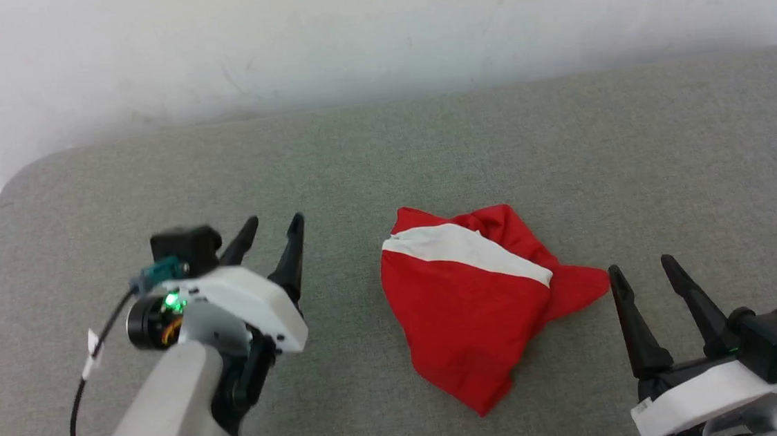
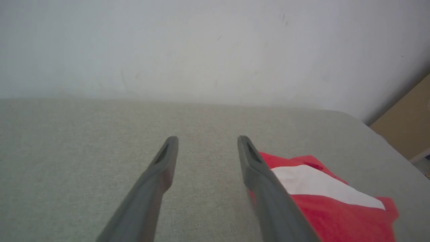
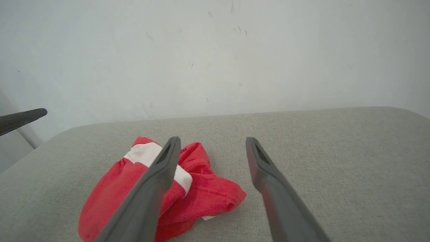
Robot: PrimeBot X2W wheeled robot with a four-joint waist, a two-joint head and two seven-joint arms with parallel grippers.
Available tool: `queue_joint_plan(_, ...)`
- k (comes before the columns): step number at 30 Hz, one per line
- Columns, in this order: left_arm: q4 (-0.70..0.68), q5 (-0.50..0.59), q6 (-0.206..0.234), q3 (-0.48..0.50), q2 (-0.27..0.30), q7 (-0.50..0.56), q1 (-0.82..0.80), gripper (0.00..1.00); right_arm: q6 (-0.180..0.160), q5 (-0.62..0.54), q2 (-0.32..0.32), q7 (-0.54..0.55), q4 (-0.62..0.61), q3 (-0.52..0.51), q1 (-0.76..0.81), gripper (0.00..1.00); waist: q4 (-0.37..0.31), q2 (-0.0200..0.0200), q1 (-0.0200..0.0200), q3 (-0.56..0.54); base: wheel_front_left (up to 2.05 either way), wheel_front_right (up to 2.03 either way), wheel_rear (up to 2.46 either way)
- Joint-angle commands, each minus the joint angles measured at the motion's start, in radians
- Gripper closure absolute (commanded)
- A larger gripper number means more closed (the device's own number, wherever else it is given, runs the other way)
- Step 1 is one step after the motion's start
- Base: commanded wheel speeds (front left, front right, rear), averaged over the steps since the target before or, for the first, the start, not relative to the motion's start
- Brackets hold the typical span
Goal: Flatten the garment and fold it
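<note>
Left arm: the pale forearm rises from the bottom left of the head view. The wrist is rolled, a green light shows on it, and a black cable hangs on its left.
Left gripper: it points up the frame, left of the garment and apart from it. The fingers are spread with nothing between them.
Right gripper: in the lower right corner, with the fingers leaning up and left. They are spread wide and empty, with the tips just beside the garment's right corner.
Garment: it lies centre frame between the two grippers, crumpled into a rough triangle on the grey pad. A white stripe slants across its top.
Wall: pale and scuffed, across the top of the frame behind the pad.
</note>
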Motion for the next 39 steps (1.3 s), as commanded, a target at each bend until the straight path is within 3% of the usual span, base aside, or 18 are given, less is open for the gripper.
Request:
queue_joint_plan(1,-0.002,-0.006,-0.008,0.0,0.005,0.005,-0.026,0.0,-0.001,0.002,0.002,0.001,0.0,0.0,-0.015,0.0,-0.01,0.0001,0.0001,0.011,0.0,0.0,0.0)
queue_joint_plan(7,0.079,-0.065,-0.087,-0.032,-0.026,0.143,-0.163,0.0,-0.001,0.002,0.002,-0.001,0.004,0.01,-0.043,0.0,-0.053,0.0001,0.0001,0.056,0.0,0.0,0.0)
queue_joint_plan(13,0.251,-0.111,-0.158,-0.1,-0.087,0.327,-0.302,0.0,-0.001,0.015,0.002,-0.01,0.028,0.032,-0.069,0.0,-0.111,0.0001,0.0001,0.094,0.0,0.0,0.0)
queue_joint_plan(24,0.561,-0.145,-0.198,-0.198,-0.178,0.557,-0.42,0.0,-0.001,0.018,0.002,-0.025,0.061,0.04,-0.088,0.0,-0.166,0.0001,0.0001,0.121,0.0,0.0,0.0)
queue_joint_plan(26,0.578,-0.149,-0.204,-0.206,-0.188,0.548,-0.428,1.0,-0.001,0.017,0.002,-0.024,0.063,0.038,-0.089,0.0,-0.165,0.0001,0.0001,0.119,0.0,0.0,0.0)
queue_joint_plan(29,0.59,-0.139,-0.211,-0.226,-0.195,0.509,-0.442,1.0,-0.001,0.016,0.002,-0.024,0.066,0.032,-0.089,0.0,-0.156,0.0001,0.0001,0.111,0.0,0.0,0.0)
queue_joint_plan(34,0.562,-0.125,-0.214,-0.206,-0.184,0.345,-0.479,1.0,-0.001,0.013,0.002,-0.021,0.063,0.02,-0.08,0.0,-0.121,0.0001,0.0001,0.094,0.0,0.0,0.0)
queue_joint_plan(39,0.474,-0.107,-0.17,-0.156,-0.128,0.159,-0.444,1.0,-0.001,0.012,0.002,-0.014,0.062,0.018,-0.064,0.0,-0.089,0.0001,0.0001,0.047,0.0,0.0,0.0)
